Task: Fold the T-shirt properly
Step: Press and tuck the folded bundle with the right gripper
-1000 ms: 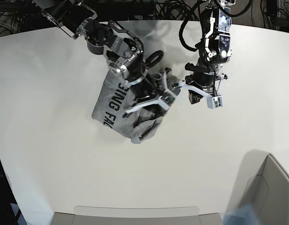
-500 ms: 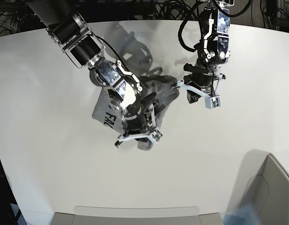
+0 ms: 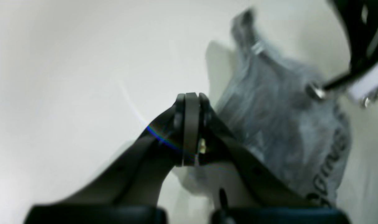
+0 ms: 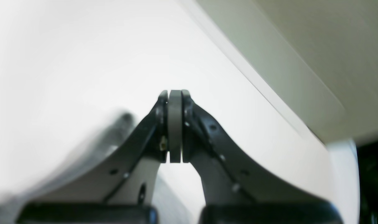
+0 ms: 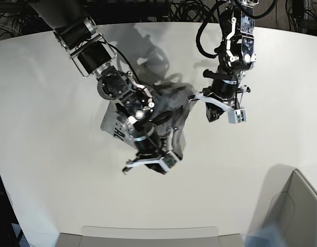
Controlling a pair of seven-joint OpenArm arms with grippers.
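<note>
1. The right pincer [image 5: 148,165], at the left of the base view, is clenched on nothing: in its wrist view the pads [image 4: 175,124] meet flush over bare counter [image 5: 45,103]. It hangs just past the near edge of the T-shirt [image 5: 171,110].
2. The T-shirt lies bunched mid-counter, under and behind the right arm; it is the nearer arm. The heap's long axis seems to run diagonally, lettered end [image 5: 117,128] toward the left, plain end toward the other arm.
3. The left pincer [image 5: 224,112] is clenched and empty too, just beside the shirt's right end; from it the cloth [image 3: 285,124] lies ahead and rightward.
</note>
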